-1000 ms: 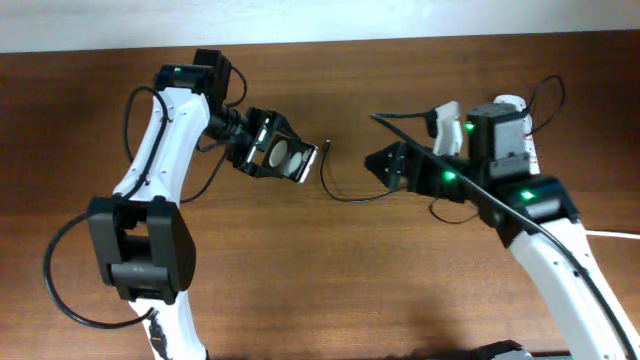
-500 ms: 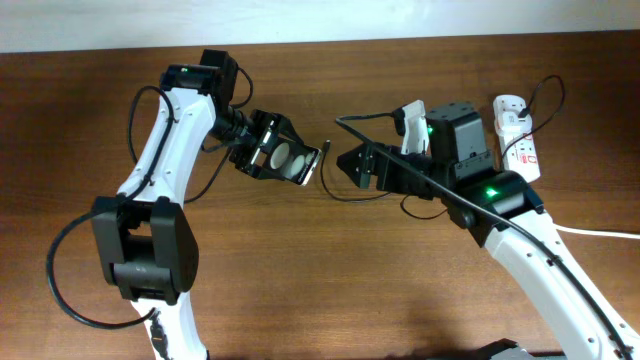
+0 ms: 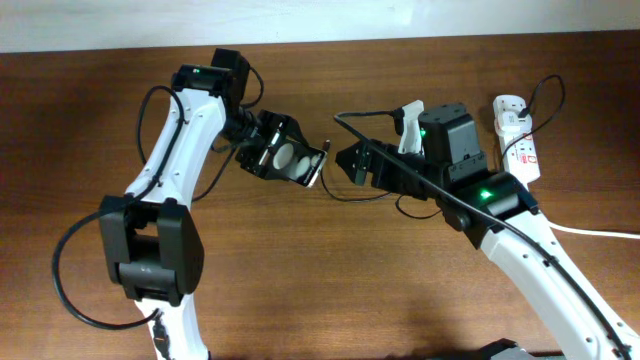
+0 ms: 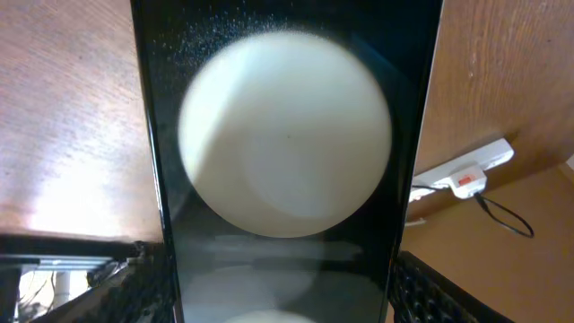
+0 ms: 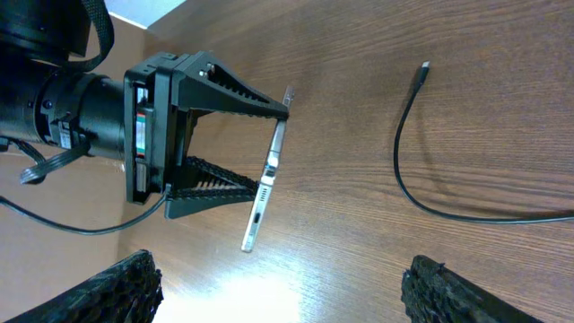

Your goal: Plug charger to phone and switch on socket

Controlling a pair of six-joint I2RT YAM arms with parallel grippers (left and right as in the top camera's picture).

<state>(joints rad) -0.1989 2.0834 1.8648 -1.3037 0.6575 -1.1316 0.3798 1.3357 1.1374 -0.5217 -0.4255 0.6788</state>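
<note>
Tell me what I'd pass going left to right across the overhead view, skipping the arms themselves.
phone → charger tip → right gripper → socket

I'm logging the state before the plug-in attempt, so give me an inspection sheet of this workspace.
Surface: brown wooden table.
Job's things: phone held by the left gripper; charger lying loose on the table, plug tip free, not in the phone; socket near the far right edge.
Clutter: nothing seen.
Grippers: left fingers shut on the phone; right gripper open, empty, facing the phone.
Cables: thick white cord running off to the right; black robot cables along both arms.
Surroundings: pale wall behind the table.
</note>
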